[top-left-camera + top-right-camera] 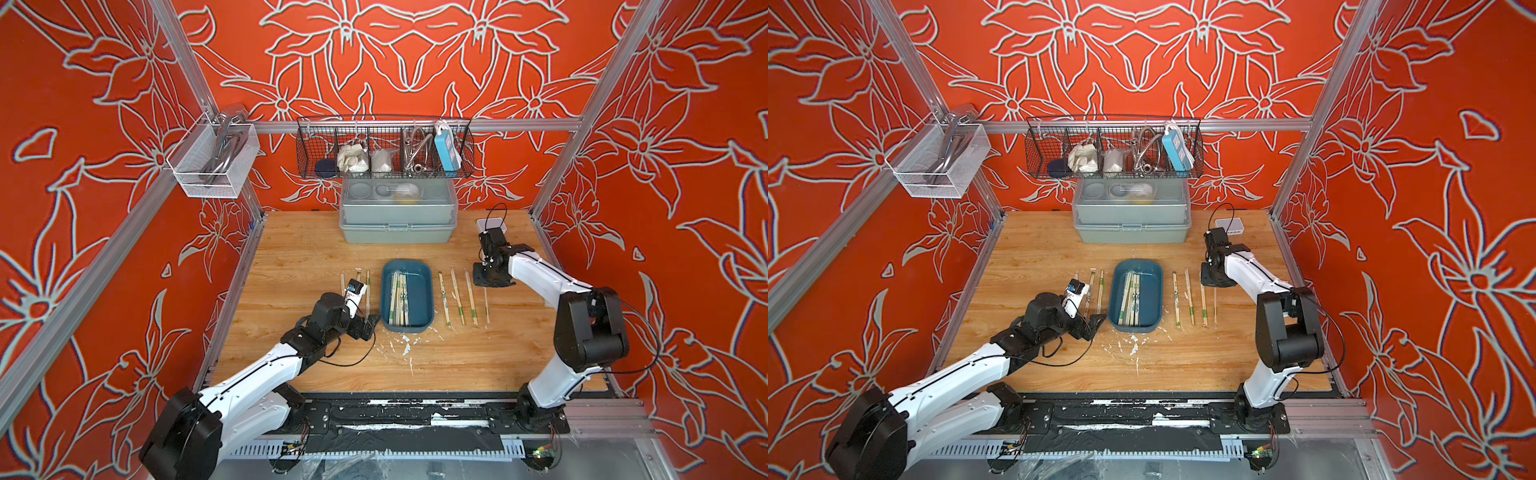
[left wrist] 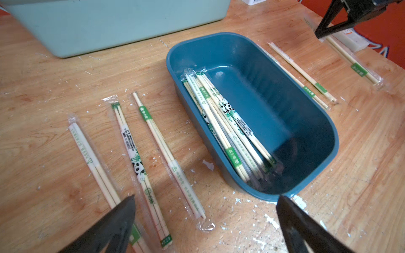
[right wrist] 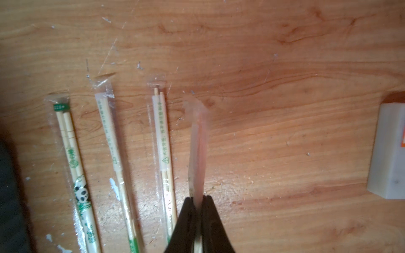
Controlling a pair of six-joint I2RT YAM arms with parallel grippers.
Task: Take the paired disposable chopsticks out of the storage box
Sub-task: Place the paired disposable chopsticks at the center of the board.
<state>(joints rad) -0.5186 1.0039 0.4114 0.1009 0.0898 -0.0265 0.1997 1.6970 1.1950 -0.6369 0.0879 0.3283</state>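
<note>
Left gripper (image 2: 206, 198): hovering beside storage box (image 2: 285, 92), jaws standing wide apart, bases cut off at frame edge.
Right gripper (image 3: 199, 198): pinching one blurred pair (image 3: 198, 153), print unreadable.
Paired disposable chopsticks (image 2: 228, 131): lying bundled inside storage box, lower ones hidden; others lying on table (image 1: 311, 365).

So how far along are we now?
Done: three pairs left of the storage box and three more right of it, on the table. In hand: right gripper, jaws shut on a seventh pair. Remaining: a bundle inside the box; left gripper open beside it.
</note>
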